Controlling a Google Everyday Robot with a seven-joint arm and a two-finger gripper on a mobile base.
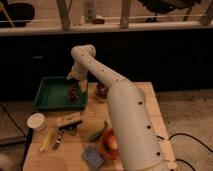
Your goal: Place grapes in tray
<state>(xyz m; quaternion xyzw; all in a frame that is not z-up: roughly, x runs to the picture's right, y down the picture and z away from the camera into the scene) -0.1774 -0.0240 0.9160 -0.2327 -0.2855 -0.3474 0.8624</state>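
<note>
- Plainly the biggest thing is the white arm [127, 120]: it rises from the near right corner and slants up and left across the table. It bends at a rounded elbow above the tray's far edge and drops steeply down from there.
- Under it stands the wooden table [150, 97], carrying everything else.
- On the table's far left sits the green tray [47, 97], its rim raised all round.
- The pincer [75, 82] hangs at the end of the arm, pointing down over the tray's right half, right on top of the grapes. It stands wide open and does not grip them.
- The grapes [74, 92], a dark bumpy clump, lie inside the tray near its right rim, directly beneath the pincer.
- Just right of the tray, a dark red, round thing [100, 96] peeks out from behind the arm.
</note>
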